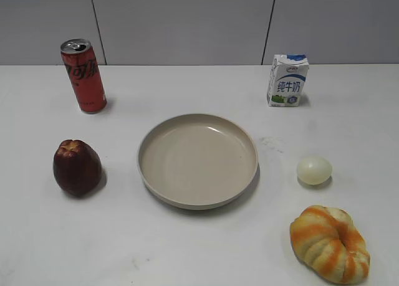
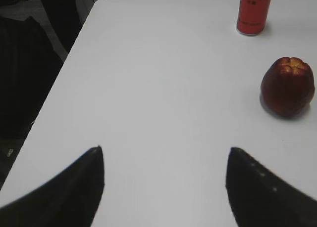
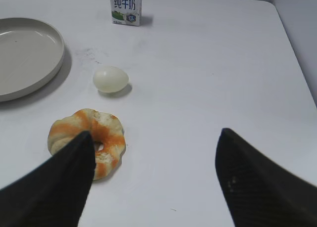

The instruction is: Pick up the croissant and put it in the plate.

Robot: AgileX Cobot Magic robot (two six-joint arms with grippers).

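The croissant (image 1: 330,243), pale yellow with orange stripes, lies on the white table at the front right. In the right wrist view it (image 3: 94,133) sits partly behind my left finger. The beige plate (image 1: 156,133) stands empty in the middle of the table; its edge shows at the left of the right wrist view (image 3: 52,54). My right gripper (image 3: 156,138) is open and empty, above the table to the right of the croissant. My left gripper (image 2: 166,153) is open and empty over bare table on the left. Neither gripper shows in the exterior view.
A dark red apple (image 1: 76,167) (image 2: 287,86) lies left of the plate. A red can (image 1: 83,75) (image 2: 253,10) stands at the back left, a milk carton (image 1: 287,80) (image 3: 126,6) at the back right. A whitish egg (image 1: 314,170) (image 3: 111,79) lies right of the plate, behind the croissant.
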